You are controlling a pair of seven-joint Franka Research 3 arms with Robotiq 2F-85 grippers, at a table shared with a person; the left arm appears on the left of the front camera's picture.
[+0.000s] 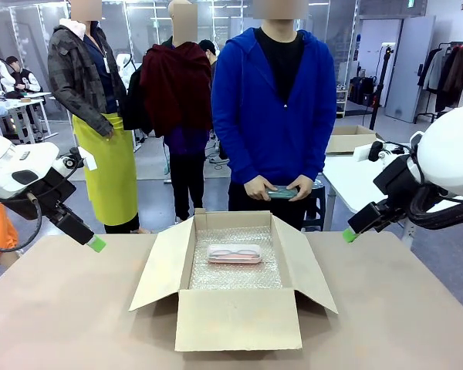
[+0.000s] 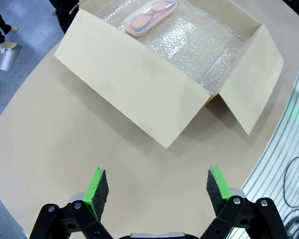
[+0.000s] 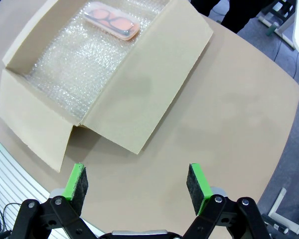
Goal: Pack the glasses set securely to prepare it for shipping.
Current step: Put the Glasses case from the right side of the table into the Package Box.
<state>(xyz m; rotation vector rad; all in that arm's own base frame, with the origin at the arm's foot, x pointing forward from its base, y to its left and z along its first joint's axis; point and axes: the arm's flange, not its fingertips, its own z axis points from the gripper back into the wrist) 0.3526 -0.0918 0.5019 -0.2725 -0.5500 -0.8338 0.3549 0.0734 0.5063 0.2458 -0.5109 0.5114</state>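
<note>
Two cases make up the set, and one is already packed. At the left, the left gripper (image 2: pixel 155 188) hangs over bare tabletop with its green-padded fingers spread wide and nothing between them. In the middle, the open cardboard box (image 1: pixel 239 320) holds the pale pink case (image 1: pixel 234 253), lying flat on the bubble wrap (image 1: pixel 233 276) toward the far wall. Behind the box, the person in blue (image 1: pixel 274 100) holds the mint green case (image 1: pixel 281 193) in both hands above the far table edge. At the right, the right gripper (image 3: pixel 136 181) is likewise wide open and empty. The step in hand looks like getting the mint green case in beside the pink one. A gripper should probably take it across its narrow width, come down between the flaps, and set it on the free wrap nearer the robot, not on the pink case. The table (image 1: pixel 54 308) is plain, matte tan. Beyond it is an open workroom with a white table (image 1: pixel 363 185) and a clothes rail (image 1: pixel 451 69).
</note>
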